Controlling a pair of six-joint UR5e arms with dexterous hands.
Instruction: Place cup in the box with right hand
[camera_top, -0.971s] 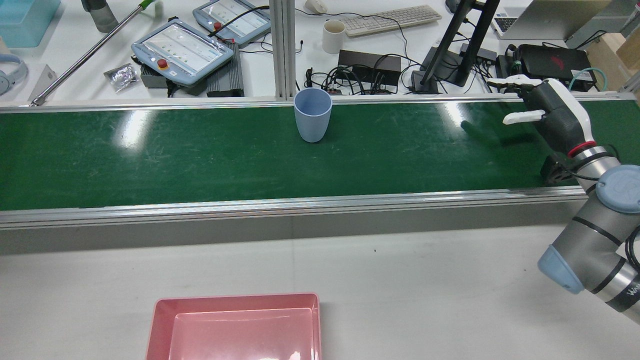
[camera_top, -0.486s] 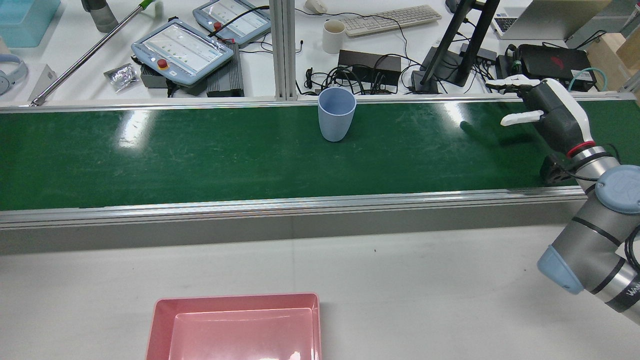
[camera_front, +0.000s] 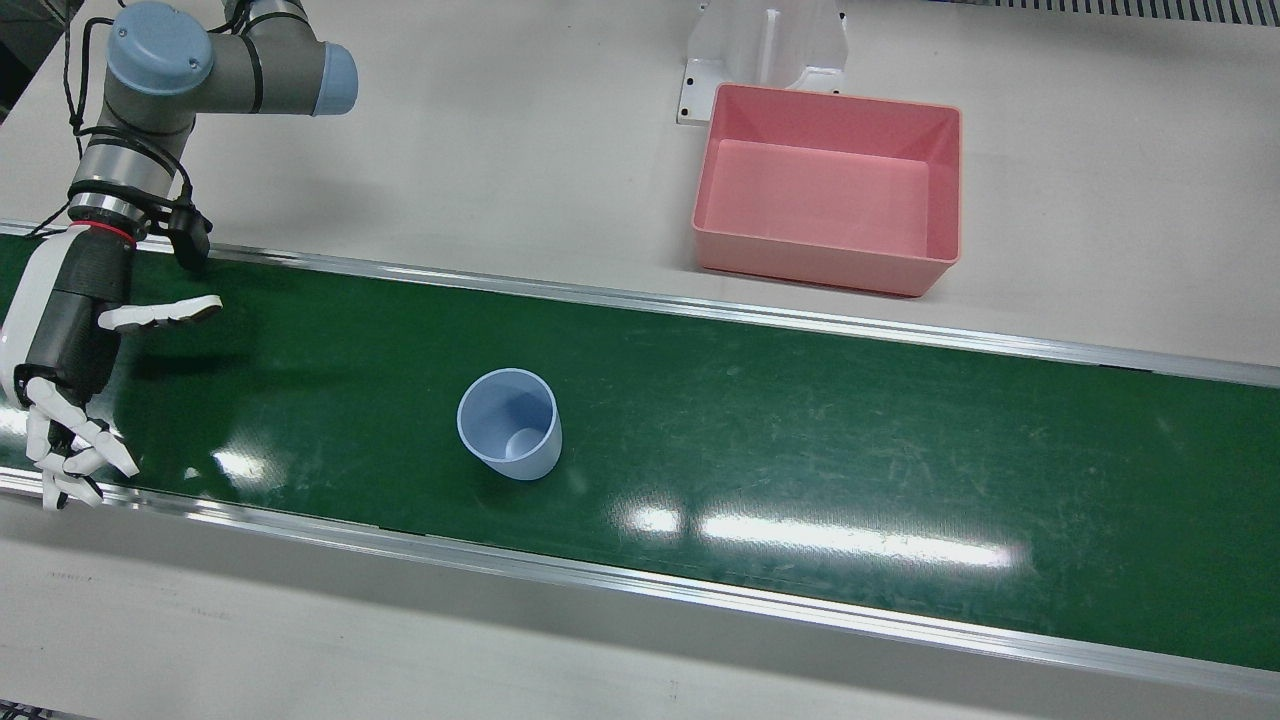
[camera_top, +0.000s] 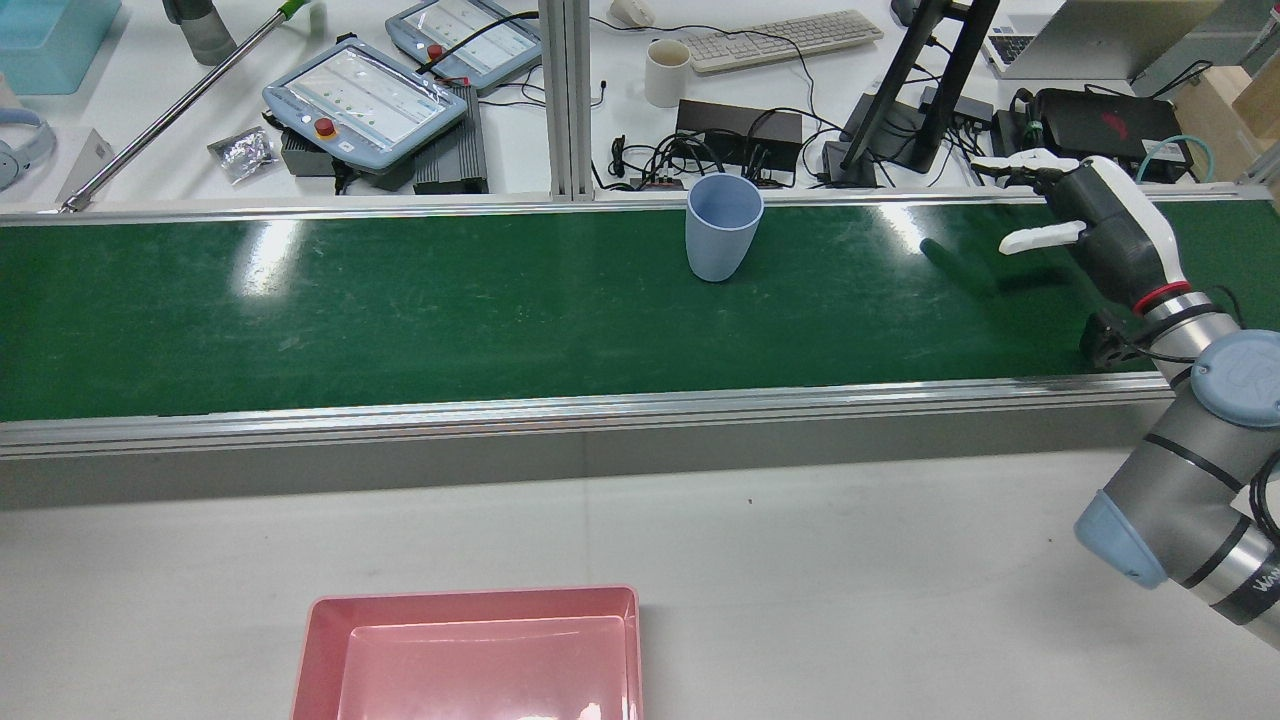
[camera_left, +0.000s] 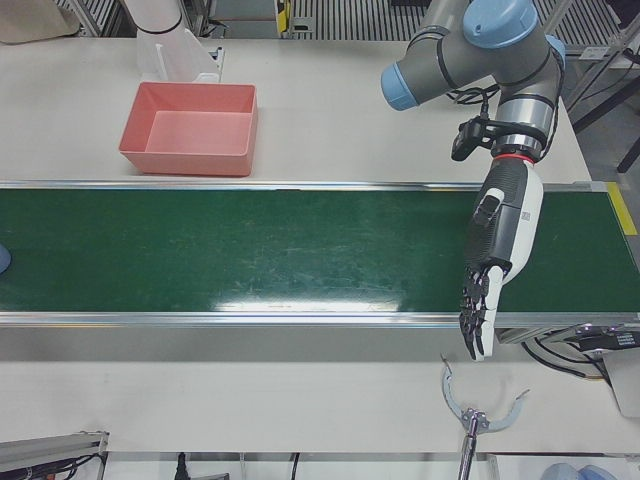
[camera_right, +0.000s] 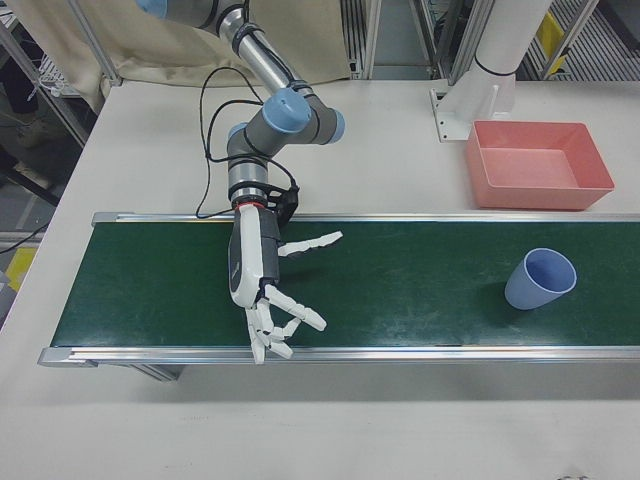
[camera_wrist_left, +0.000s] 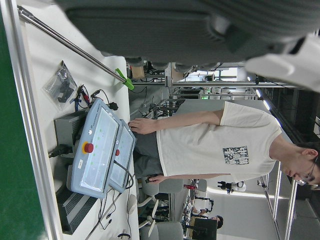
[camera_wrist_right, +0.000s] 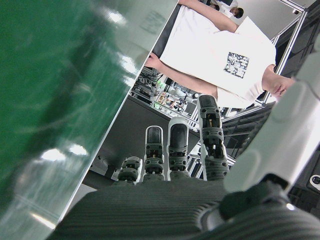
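Front view: a long green conveyor belt (camera_front: 850, 440) between aluminium rails, glare streaks along its near side, pale grey worktop (camera_front: 500, 150) on both sides. Upright on the belt, nearer its near rail, left of the middle, a pale blue cup (camera_front: 510, 425), mouth up, touched by nothing. On the worktop beyond the far rail, a pink box (camera_front: 825, 270), well apart from the cup. At the belt's left end, the right hand (camera_front: 65, 360), released, fingers spread over the near rail, grasping nothing.

Rear view: cup close to the belt's far rail, box at the worktop's near edge, right hand low over the belt's right end. Past the far rail, a white desk with two teach pendants (camera_top: 365, 100), a keyboard (camera_top: 785, 40), a cream mug (camera_top: 667, 72), a black monitor stand (camera_top: 925, 90) and a tangle of cables.

Left-front view: left hand (camera_left: 503, 240) stretched flat across the belt's right end, fingertips past the near rail, released and bare. Only a blue sliver of the cup at the view's left edge.

Right-front view: right hand splayed above the belt's left part, cup far to its right, box behind the far rail.

Left hand view: belt edge, pendants, a metal pole (camera_wrist_left: 70, 47), a person in a white T-shirt (camera_wrist_left: 220, 145).

Right hand view: straight fingers (camera_wrist_right: 177, 145) beside the glossy belt, nothing between them.
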